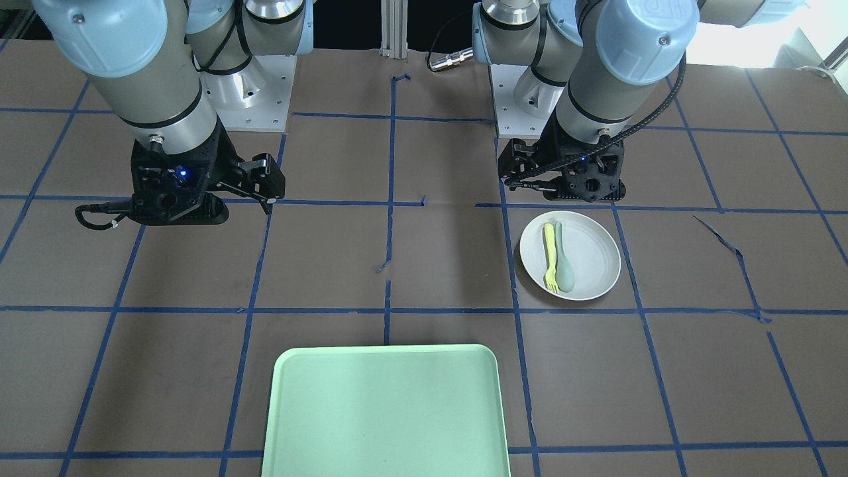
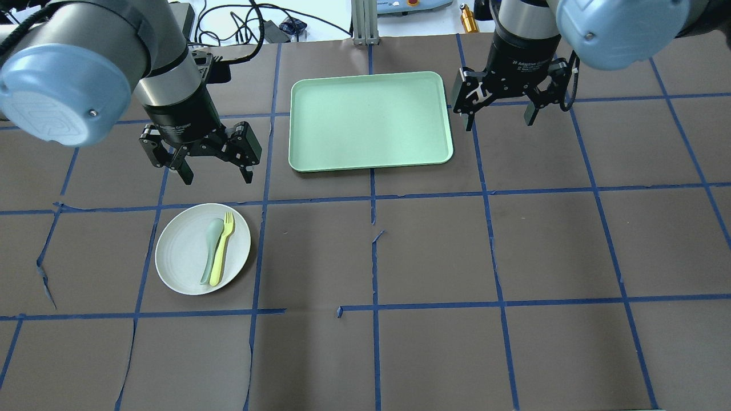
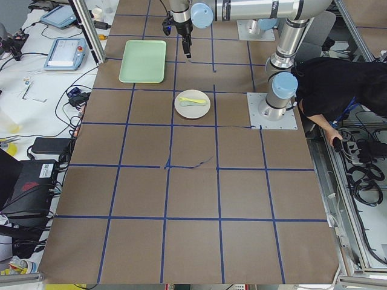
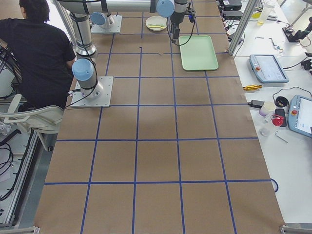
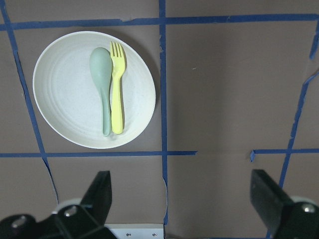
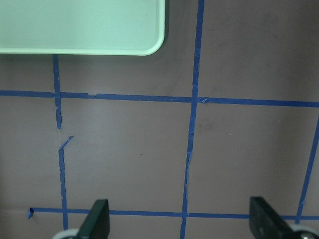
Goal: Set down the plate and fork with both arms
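Note:
The off-white plate (image 2: pixel 180 257) lies on the brown table on my left side. The pale-yellow fork (image 2: pixel 223 248) lies on it, close beside a grey-green spoon (image 2: pixel 210 251). My left gripper (image 2: pixel 217 174) hangs open and empty above the table near the plate. In the left wrist view the plate (image 5: pixel 65 94), fork (image 5: pixel 116 99) and spoon (image 5: pixel 102 84) sit ahead of the open left gripper (image 5: pixel 182 199). My right gripper (image 2: pixel 498 117) is open and empty just right of the mint-green tray (image 2: pixel 371 120). The right wrist view shows the open right gripper (image 6: pixel 179 221) over bare table.
The tray's corner (image 6: pixel 79 25) shows in the right wrist view. Blue tape lines grid the table, torn in places. A person in black (image 3: pixel 338 84) sits by the robot's base. Devices and cables lie on side benches beyond the table.

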Tool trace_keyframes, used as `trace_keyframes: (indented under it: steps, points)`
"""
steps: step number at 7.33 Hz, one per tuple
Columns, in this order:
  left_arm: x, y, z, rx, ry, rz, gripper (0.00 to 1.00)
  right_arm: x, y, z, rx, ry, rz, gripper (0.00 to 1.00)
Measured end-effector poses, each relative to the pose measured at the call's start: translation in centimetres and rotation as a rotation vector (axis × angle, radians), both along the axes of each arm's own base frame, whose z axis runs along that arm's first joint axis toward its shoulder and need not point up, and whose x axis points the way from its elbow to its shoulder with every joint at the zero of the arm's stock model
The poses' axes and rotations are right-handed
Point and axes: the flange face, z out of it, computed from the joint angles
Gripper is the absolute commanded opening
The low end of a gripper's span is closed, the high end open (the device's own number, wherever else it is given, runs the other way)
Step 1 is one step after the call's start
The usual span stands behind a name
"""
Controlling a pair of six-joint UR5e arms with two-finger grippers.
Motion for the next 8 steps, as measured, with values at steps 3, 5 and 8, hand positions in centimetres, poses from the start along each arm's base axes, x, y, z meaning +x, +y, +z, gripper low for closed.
trace_keyframes:
  steps: [3,5,8]
  points:
    - [0.04,0.08,0.11,-0.003,-0.006,0.003,1.0,0.02,-0.05,0.05,-0.002,-0.003,-0.012,1.0]
    - [-0.02,0.03,0.02,-0.002,-0.006,0.002,1.0,0.11,-0.33,0.37,-0.024,-0.006,-0.01,1.0]
    - [0.4,-0.44,0.08,-0.014,-0.01,0.006,1.0,0.24,-0.52,0.31,-0.032,-0.012,-0.007,1.0]
